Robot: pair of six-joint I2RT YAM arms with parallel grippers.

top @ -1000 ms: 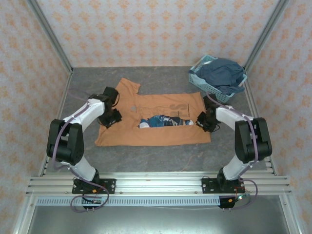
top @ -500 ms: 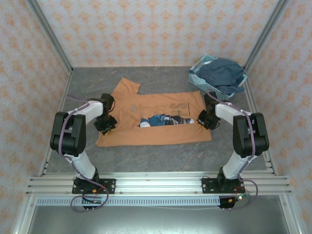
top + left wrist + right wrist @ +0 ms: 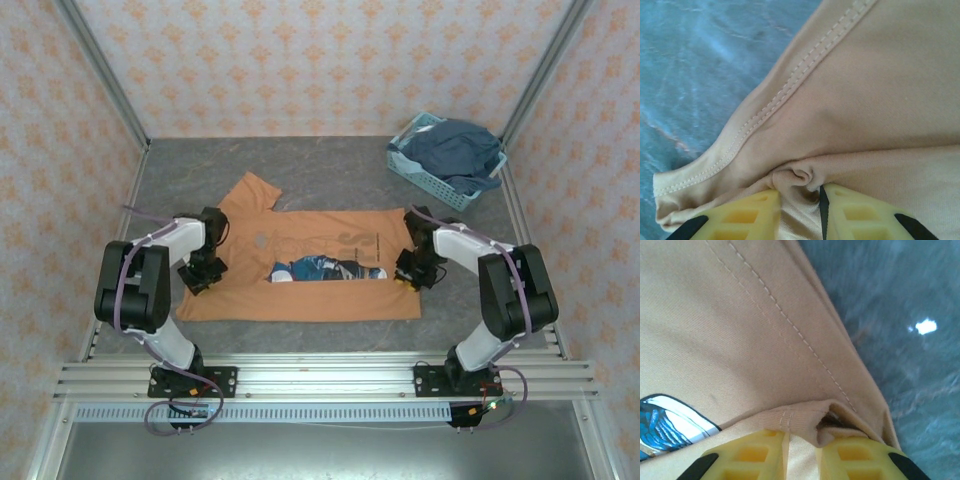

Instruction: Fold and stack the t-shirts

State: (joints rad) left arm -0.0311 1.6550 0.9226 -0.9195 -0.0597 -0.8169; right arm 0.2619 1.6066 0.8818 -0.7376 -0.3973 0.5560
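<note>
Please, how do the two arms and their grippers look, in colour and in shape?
The left arm and the right arm have black joints and white links, with a lilac cable along each. The fingers are yellow with hollow cells and black patches.

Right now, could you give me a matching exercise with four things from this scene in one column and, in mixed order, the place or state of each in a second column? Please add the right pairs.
Things:
1. t-shirt
2. basket
3. left claw
4. right claw

Place or state:
A. at the far right corner of the table, dark blue cloth inside
B. part open at the shirt's right end, blue print close by
C. orange, lying flat mid-table
D. opening at a bunched fold at the shirt's left end

Pairs: 1-C, 2-A, 3-D, 4-B
</note>
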